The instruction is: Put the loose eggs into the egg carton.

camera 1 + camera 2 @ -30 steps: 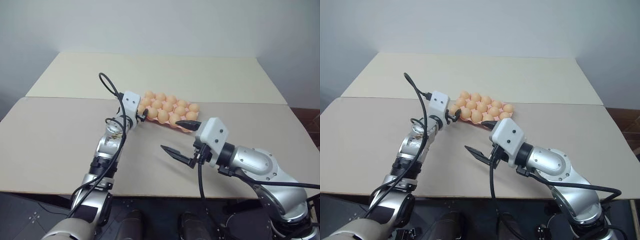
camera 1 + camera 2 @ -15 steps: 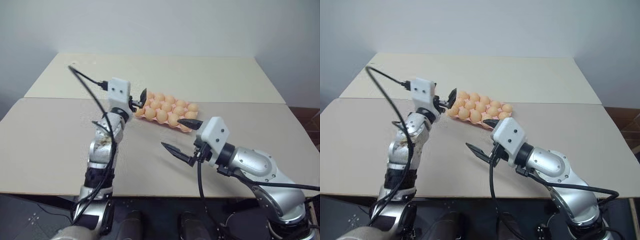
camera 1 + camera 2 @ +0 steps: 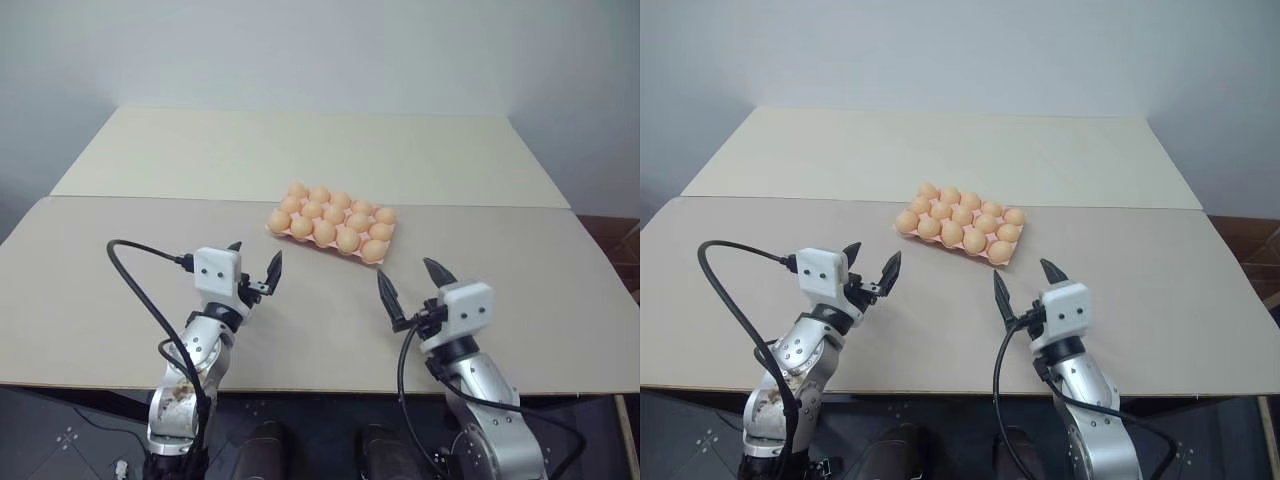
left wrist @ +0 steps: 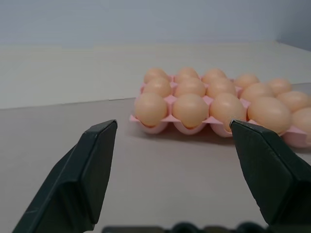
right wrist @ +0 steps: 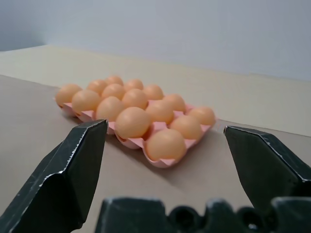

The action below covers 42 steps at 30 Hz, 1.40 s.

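Observation:
The pink egg carton (image 4: pixel 150 127) lies past the middle of the table, and several pale orange eggs (image 3: pixel 325 232) sit in its cups. Every egg in view is in a cup; no loose eggs lie on the table. My left gripper (image 3: pixel 256 256) hovers near the front left, open and empty, pointing towards the carton and well short of it. My right gripper (image 3: pixel 407 270) hovers at the front right, also open and empty, a little short of the carton's near right corner. In the wrist views the carton (image 5: pixel 165 161) shows between each gripper's spread fingers (image 4: pixel 92 165) (image 5: pixel 73 170).
The beige table (image 3: pixel 120 270) is made of two boards with a seam (image 3: pixel 150 197) running across behind the carton. A black cable (image 3: pixel 140 280) loops off my left wrist. A pale wall stands beyond the far edge.
My left gripper has drawn back from the carton's left end to the near side of the table. My right gripper swung from pointing sideways to pointing forward. Both stayed open.

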Each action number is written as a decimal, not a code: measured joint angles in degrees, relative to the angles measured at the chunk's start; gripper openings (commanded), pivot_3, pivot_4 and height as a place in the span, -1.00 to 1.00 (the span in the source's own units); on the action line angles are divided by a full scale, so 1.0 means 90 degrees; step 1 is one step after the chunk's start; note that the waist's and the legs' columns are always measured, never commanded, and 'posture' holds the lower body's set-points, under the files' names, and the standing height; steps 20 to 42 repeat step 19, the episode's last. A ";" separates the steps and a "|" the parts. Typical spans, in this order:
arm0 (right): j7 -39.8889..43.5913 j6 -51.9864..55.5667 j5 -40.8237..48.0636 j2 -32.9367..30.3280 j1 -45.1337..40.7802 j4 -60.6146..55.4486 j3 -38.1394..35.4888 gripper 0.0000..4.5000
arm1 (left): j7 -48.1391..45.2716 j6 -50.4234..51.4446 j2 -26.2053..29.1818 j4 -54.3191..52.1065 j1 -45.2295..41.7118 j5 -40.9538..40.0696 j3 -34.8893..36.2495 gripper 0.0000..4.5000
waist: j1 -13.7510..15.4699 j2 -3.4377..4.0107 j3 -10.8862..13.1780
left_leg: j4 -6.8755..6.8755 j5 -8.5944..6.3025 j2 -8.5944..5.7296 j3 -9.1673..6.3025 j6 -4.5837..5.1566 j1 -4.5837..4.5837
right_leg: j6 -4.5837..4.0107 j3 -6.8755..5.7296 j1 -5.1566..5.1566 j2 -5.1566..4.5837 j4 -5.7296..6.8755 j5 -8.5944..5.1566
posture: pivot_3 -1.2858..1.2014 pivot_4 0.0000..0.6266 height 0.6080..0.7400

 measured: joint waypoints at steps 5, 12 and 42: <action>0.0044 -0.0651 0.0214 0.0086 0.0662 0.0180 -0.0565 1.00 | 0.0152 -0.0204 -0.0085 -0.0330 0.0635 -0.0007 0.0127 0.78 | -0.0009 0.0001 0.0000 | -0.0001 -0.0001 0.0003 -0.0001 0.0000 -0.0002 | -0.0002 0.0001 -0.0001 -0.0001 -0.0003 -0.0001 | 0.03 -0.52 1.00; 0.0296 -0.1162 0.0323 -0.0005 0.0798 0.0691 -0.0908 1.00 | 0.0448 -0.0684 -0.0203 -0.0441 0.1536 0.0134 0.0313 0.78 | -0.0032 0.0002 -0.0001 | -0.0001 -0.0001 0.0008 0.0001 0.0000 0.0003 | -0.0014 0.0000 -0.0001 0.0001 -0.0005 -0.0009 | 0.03 -0.52 1.00; 0.0409 -0.1275 0.0323 -0.0054 0.0504 0.1015 -0.0909 1.00 | 0.0432 -0.0906 -0.0153 -0.0438 0.1591 0.0161 0.0266 0.78 | -0.0027 0.0002 -0.0001 | -0.0001 -0.0001 0.0006 0.0001 0.0000 -0.0005 | -0.0013 -0.0001 -0.0002 0.0001 -0.0010 -0.0010 | 0.03 -0.52 1.00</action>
